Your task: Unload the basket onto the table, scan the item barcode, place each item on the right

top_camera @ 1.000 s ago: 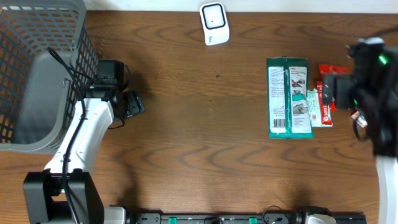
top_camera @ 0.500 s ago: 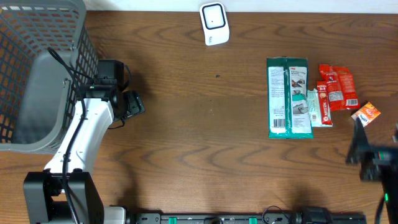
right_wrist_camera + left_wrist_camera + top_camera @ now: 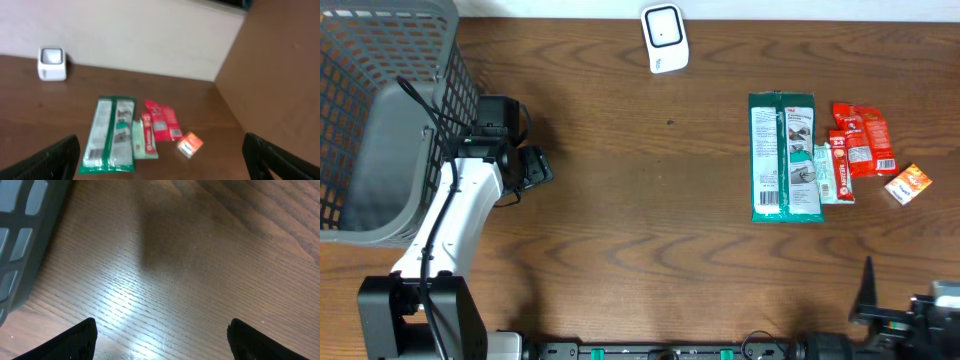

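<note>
Released, empty — left tool [image 3: 162, 336] and right tool [image 3: 160, 152]; green-and-white flat plastic packet [image 3: 784, 157] at three o'clock on brown wooden desk [image 3: 640, 210].

One white scanner [image 3: 665, 38], one grey basket [image 3: 350, 90], one large green pack [image 3: 783, 157] and four smaller packets [image 3: 860, 140] are lying on the surface [image 3: 650, 200].

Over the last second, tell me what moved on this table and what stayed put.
The right gripper pulled back from above the red packets to the table's near right corner, jaws open and empty. Nothing was picked up or released. That uncovered the red packets and the orange packet. The left gripper, basket, scanner and green pack stayed where they were.
</note>
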